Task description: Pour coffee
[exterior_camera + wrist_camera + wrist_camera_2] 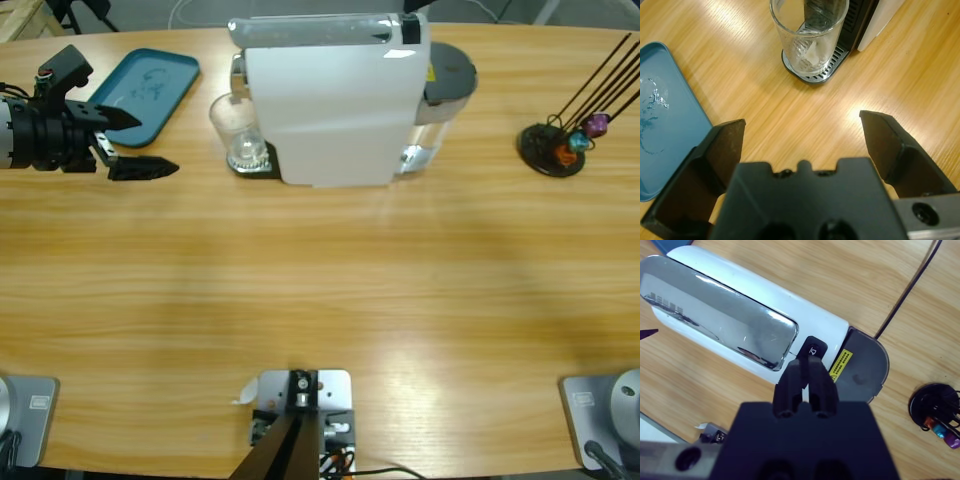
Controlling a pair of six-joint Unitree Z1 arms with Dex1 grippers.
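One clear glass tumbler (809, 37) stood on the drip tray of the white coffee machine (330, 100) as I held my left gripper (802, 132), fingers spread wide, near the teal tray (145, 90); my right gripper (805, 385), fingers pressed together, hovered above the machine's black button (812, 349) over the wooden bench (320, 280).

Glass with ice under white coffee machine (335, 100), hand (135, 140) beside.

One glass (240, 130), one coffee machine (335, 100), one tray (145, 90), one capsule rack (560, 145).
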